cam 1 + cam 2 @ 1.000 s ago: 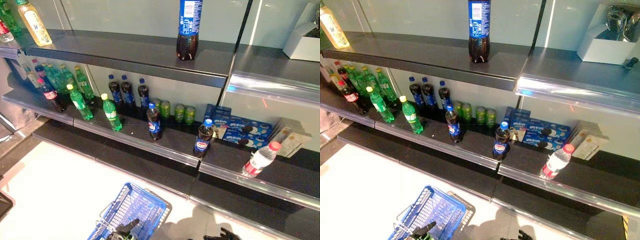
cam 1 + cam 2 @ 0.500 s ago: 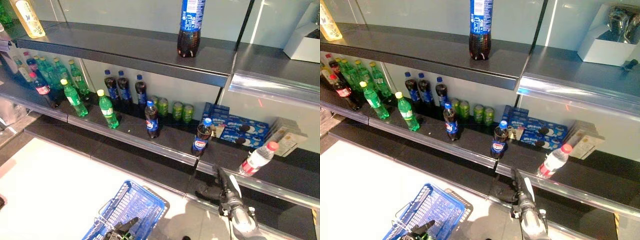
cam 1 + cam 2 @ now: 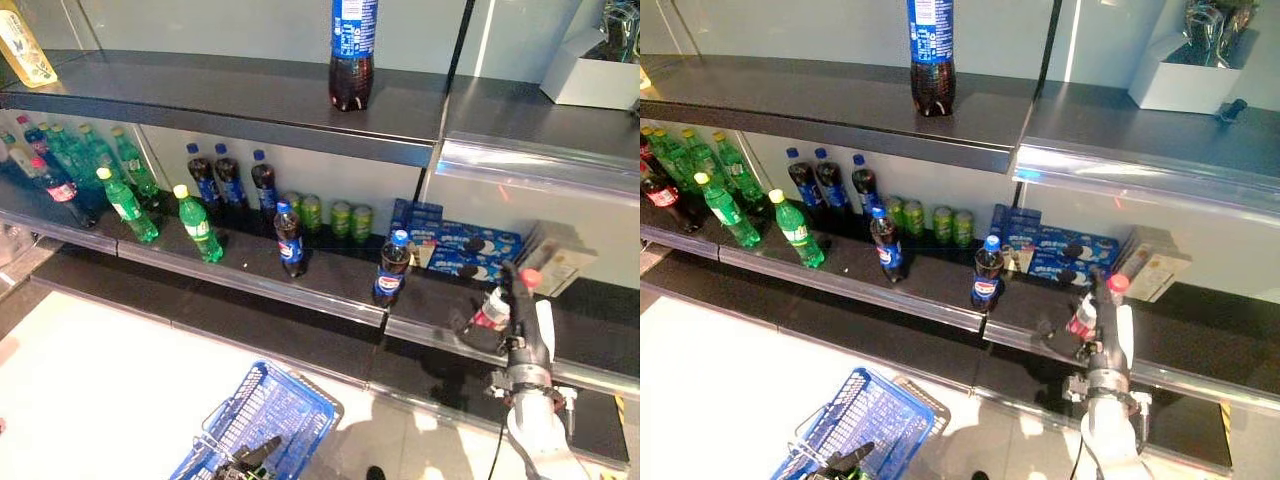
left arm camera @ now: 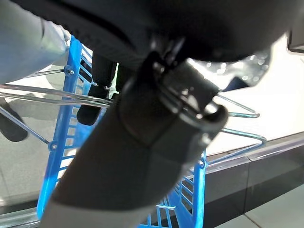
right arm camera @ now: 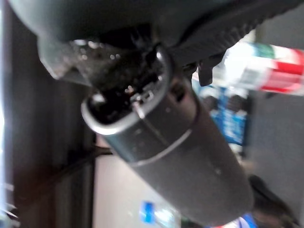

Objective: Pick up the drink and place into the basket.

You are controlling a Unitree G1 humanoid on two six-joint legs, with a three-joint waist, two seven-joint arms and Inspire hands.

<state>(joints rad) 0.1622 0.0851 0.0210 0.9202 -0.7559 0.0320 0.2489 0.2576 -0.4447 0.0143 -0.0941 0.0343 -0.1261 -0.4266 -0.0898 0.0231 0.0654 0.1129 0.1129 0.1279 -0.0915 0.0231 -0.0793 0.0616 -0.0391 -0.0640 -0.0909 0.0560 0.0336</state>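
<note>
Right hand at the water bottle, basket waiting low on the left

L hand (image 3: 248, 462) grips the blue basket (image 3: 262, 420) by its wire handle, fingers curled round it, well left of and below the R hand. Cola bottle (image 3: 390, 268) stands just left of the R hand (image 3: 520, 318), which is up at the clear red-capped drink (image 3: 1087, 310), upright near the shelf edge (image 3: 440, 338); fingers look extended alongside it (closure: can't tell). Risk, imo: a glancing touch tips the upright bottle and it rolls off the lip.
</note>
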